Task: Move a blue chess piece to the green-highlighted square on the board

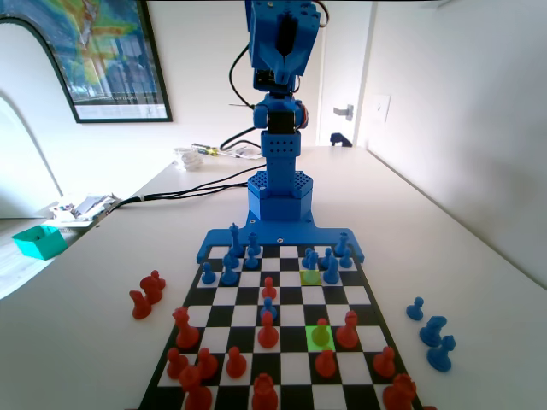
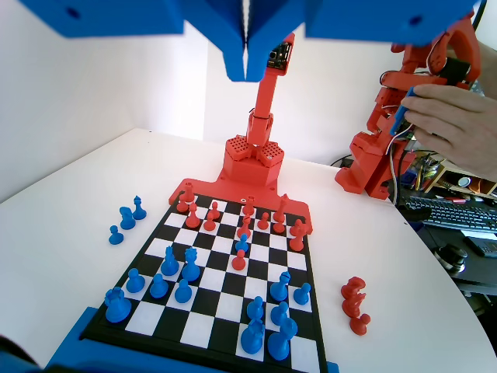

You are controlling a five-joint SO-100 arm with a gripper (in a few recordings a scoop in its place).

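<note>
Fixed view: the arm stands folded upright at the far end of the board [image 1: 283, 369]. The gripper [image 1: 286, 47] is high above its base, well clear of every piece. The green-highlighted square [image 1: 320, 338] lies past mid-board toward the near edge of the desk, a little right of the arm's centre line as seen in this picture. A small pawn [image 1: 320, 330] stands upright on it. The glow tints this pawn, so I cannot tell whether it is blue or red. A duller olive square [image 1: 310, 277] sits in the same file near the blue back ranks and holds a blue piece. A clearly blue pawn [image 1: 269, 307] stands mid-board, left of the lit square and between two red pawns. Wrist view: the gripper [image 2: 247, 70] hangs from the top edge with its jaws pressed together, a thin slit between them, pinching nothing. The board [image 2: 210, 326] lies below and ahead of it. The mid-board blue pawn [image 2: 242, 242] is almost straight ahead along the jaw line. No highlight is visible here. Judgement: any coming move is a long reach forward and down. The target square lies farther out than the blue ranks.
</note>
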